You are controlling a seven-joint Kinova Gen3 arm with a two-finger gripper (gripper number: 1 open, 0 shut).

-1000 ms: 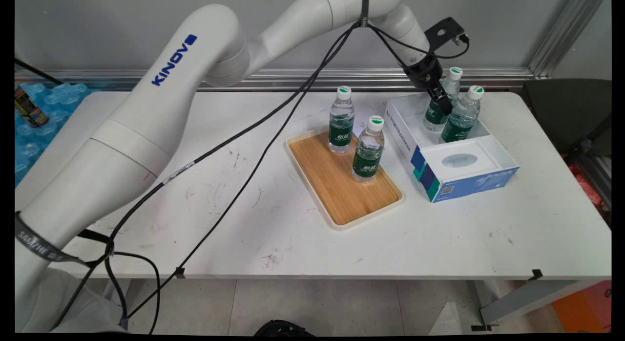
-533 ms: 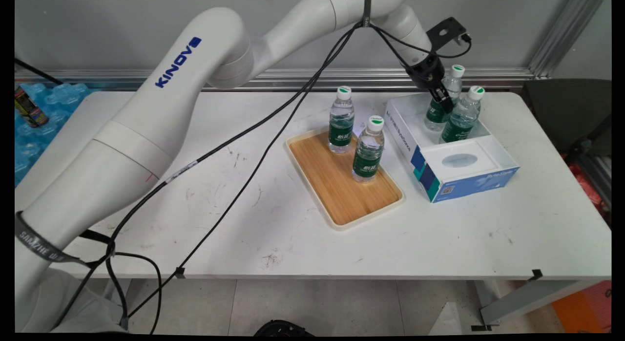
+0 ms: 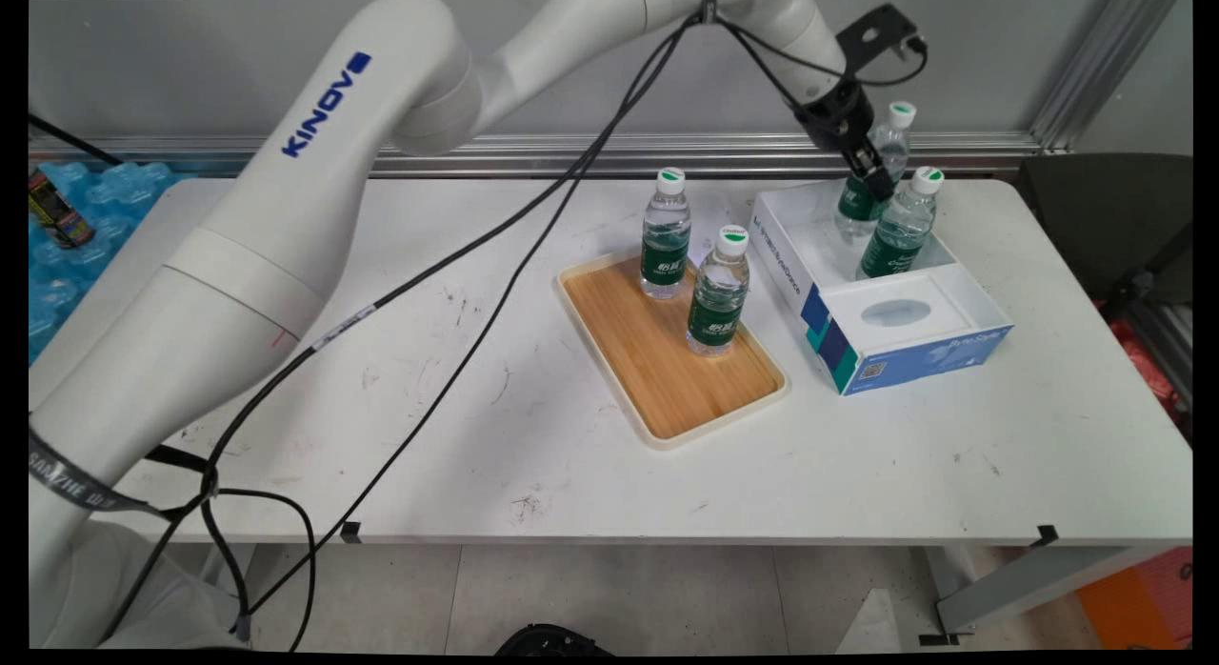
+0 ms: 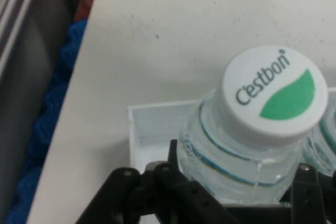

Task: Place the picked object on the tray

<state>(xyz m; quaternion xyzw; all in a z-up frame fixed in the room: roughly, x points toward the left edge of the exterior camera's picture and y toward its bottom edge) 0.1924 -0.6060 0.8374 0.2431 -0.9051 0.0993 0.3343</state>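
Note:
My gripper [image 3: 871, 174] is shut on the body of a clear water bottle [image 3: 893, 143] with a white and green cap and a green label. It holds the bottle tilted, just above the back compartment of a white and blue box [image 3: 914, 346]. A second like bottle [image 3: 903, 225] stands in that compartment, close to the right of the held one. In the hand view the held bottle's cap [image 4: 273, 90] reads C'estbon. The gripper [image 4: 239, 184] clasps the bottle below its neck, over the box's wall [image 4: 152, 129].
A wooden tray [image 3: 667, 370] left of the box carries two more bottles, one at the back [image 3: 666, 231] and one nearer [image 3: 719, 293]. Black cables [image 3: 495, 293] hang across the table's middle. A blue pack [image 3: 95, 189] lies off the left edge; a dark chair [image 3: 1105, 217] stands at the right.
The gripper has risen and shifted slightly right with the bottle in it; the bottle's cap now stands higher than the neighbouring bottle's cap.

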